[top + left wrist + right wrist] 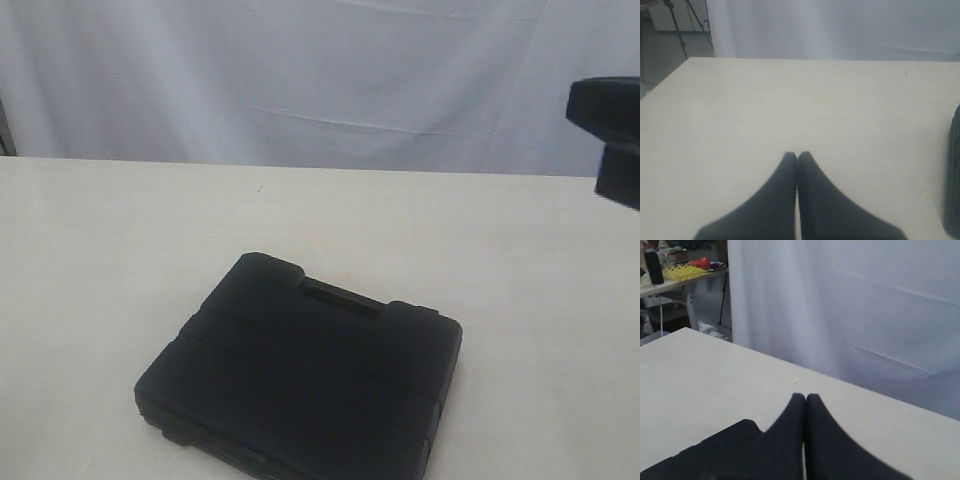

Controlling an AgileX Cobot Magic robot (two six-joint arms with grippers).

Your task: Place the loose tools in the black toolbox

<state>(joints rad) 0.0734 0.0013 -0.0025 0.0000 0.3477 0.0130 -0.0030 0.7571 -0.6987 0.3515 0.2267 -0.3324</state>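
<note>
The black toolbox (300, 375) lies closed and flat on the pale table, its slot handle facing the back. One edge of it shows in the left wrist view (954, 175) and a corner in the right wrist view (710, 447). The loose tools are out of view. My left gripper (797, 156) is shut and empty above bare table, beside the toolbox. My right gripper (805, 399) is shut and empty, held over the toolbox's edge. Part of the right arm (610, 135) shows at the upper right of the exterior view.
The cream table (120, 250) runs back to a white curtain (300, 70). A tripod (682, 22) stands off the table's far corner. A side table with yellow and red items (685, 271) stands to the left of the curtain.
</note>
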